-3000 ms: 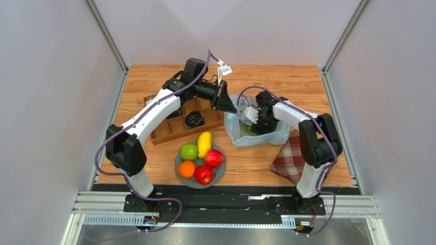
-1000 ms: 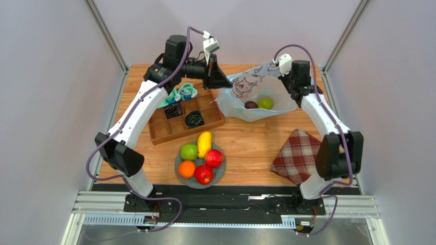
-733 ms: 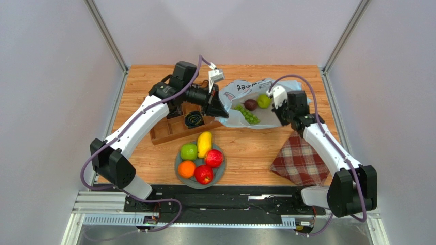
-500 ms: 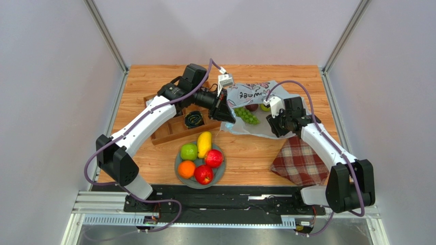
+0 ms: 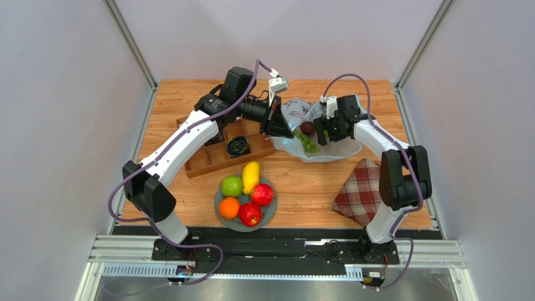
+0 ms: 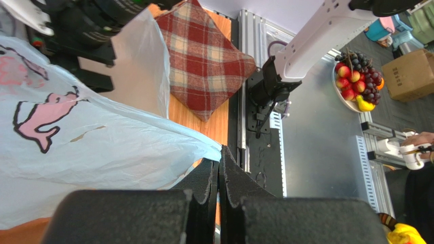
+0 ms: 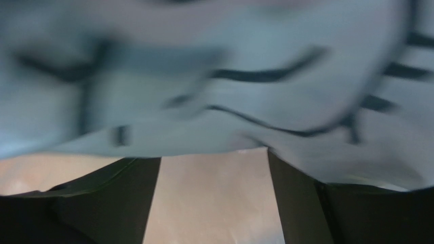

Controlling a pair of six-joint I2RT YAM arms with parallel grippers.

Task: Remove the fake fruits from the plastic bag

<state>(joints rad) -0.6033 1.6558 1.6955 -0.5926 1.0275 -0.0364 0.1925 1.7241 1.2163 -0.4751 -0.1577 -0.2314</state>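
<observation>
Wooden bench, plastic bag toward 2 o'clock. The left hand pinches the bag's 9 o'clock rim. The right hand is apparently spread, just beside the plum and grape bunch in the bag.

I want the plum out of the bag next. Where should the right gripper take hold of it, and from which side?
Take the dark plum across its round middle, coming from above: it seems to lie uncovered in the plastic bag's open mouth. The grape bunch lies close on its near side, so the open right gripper probably does best closing its fingers left to right.
</observation>
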